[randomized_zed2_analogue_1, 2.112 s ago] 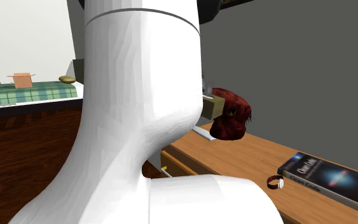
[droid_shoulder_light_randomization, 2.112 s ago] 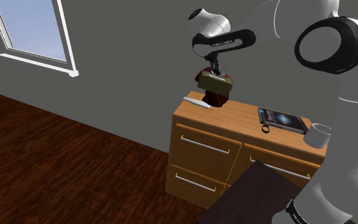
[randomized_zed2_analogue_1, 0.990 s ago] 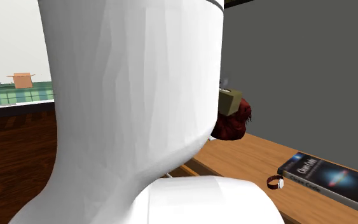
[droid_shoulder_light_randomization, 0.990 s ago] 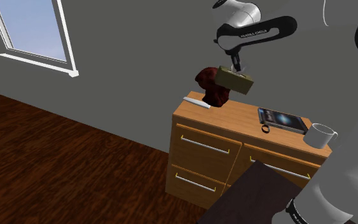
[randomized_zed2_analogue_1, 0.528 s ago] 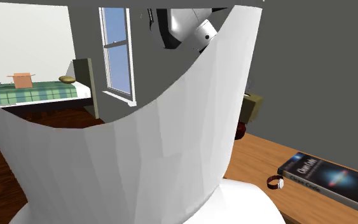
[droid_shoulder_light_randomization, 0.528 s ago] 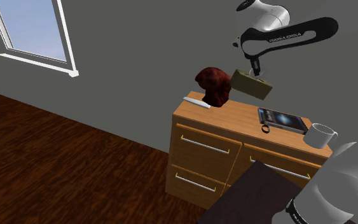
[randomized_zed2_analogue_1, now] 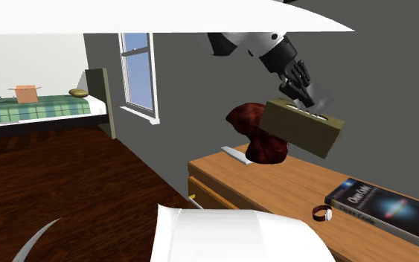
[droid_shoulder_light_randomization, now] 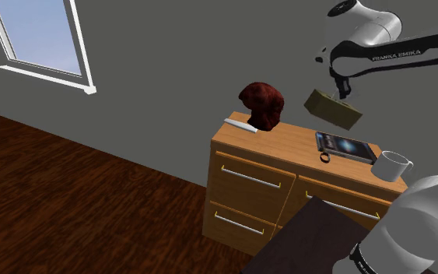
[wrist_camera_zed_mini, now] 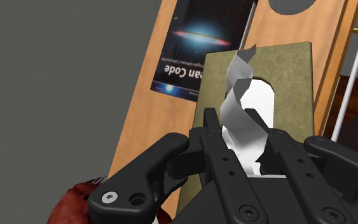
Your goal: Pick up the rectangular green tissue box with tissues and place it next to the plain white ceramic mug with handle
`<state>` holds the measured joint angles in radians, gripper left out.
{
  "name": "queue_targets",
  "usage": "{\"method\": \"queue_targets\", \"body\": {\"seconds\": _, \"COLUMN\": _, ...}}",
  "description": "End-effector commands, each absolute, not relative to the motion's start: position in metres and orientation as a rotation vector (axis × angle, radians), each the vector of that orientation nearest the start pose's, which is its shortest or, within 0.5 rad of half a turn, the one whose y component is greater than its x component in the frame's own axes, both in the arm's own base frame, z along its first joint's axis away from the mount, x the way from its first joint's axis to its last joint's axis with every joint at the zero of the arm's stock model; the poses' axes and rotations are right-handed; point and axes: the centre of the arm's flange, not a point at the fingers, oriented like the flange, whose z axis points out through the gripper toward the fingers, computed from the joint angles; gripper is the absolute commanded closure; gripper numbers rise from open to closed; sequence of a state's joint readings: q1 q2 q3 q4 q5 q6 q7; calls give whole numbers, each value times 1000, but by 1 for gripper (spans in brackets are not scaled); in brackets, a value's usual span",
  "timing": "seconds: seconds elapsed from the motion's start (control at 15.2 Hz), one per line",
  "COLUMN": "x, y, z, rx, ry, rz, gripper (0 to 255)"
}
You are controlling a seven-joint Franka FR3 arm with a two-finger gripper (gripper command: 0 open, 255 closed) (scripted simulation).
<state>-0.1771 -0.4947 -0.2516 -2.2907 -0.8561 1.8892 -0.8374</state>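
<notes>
Closest in, the black gripper [wrist_camera_zed_mini: 241,130] is clamped on the top of the olive-green tissue box [wrist_camera_zed_mini: 285,70], its fingers [wrist_camera_zed_mini: 212,137] pinching at the slot where the white tissue [wrist_camera_zed_mini: 244,105] stands up. So held, the box hangs in the air, clear of the wooden dresser [droid_shoulder_light_randomization: 275,140], and the book [droid_shoulder_light_randomization: 345,145] lies just below it. Past the book and a small ring [droid_shoulder_light_randomization: 325,158], the white mug [droid_shoulder_light_randomization: 392,165] stands at the end of the dresser on the shoulder view's right. This looks like the carry: the pick is done and the placing is not. The next move calls for travelling over the book and lowering onto bare wood beside the mug, where room seems tight. Farthest off, a dark red lump [droid_shoulder_light_randomization: 261,105] sits well apart.
</notes>
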Motion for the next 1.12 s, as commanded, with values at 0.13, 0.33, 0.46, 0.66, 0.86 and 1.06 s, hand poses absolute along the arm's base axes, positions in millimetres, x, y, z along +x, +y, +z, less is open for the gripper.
{"method": "queue_targets", "body": {"seconds": 0.13, "x": 306, "y": -257, "z": 557, "rx": 2341, "ry": 825, "rz": -436, "gripper": 255}}
{"method": "queue_targets", "body": {"seconds": 0.33, "x": 268, "y": -270, "z": 558, "rx": 2341, "ry": 825, "rz": -436, "gripper": 255}}
{"method": "queue_targets", "body": {"seconds": 0.46, "x": 244, "y": -278, "z": 558, "rx": 2341, "ry": 825, "rz": -436, "gripper": 255}}
{"method": "queue_targets", "body": {"seconds": 0.66, "x": 233, "y": -282, "z": 547, "rx": 2341, "ry": 825, "rz": -436, "gripper": 255}}
{"method": "queue_targets", "body": {"seconds": 0.86, "x": 233, "y": -282, "z": 532, "rx": 2341, "ry": 825, "rz": -436, "gripper": 255}}
{"method": "queue_targets", "body": {"seconds": 1.06, "x": 233, "y": -282, "z": 516, "rx": 2341, "ry": 825, "rz": -436, "gripper": 255}}
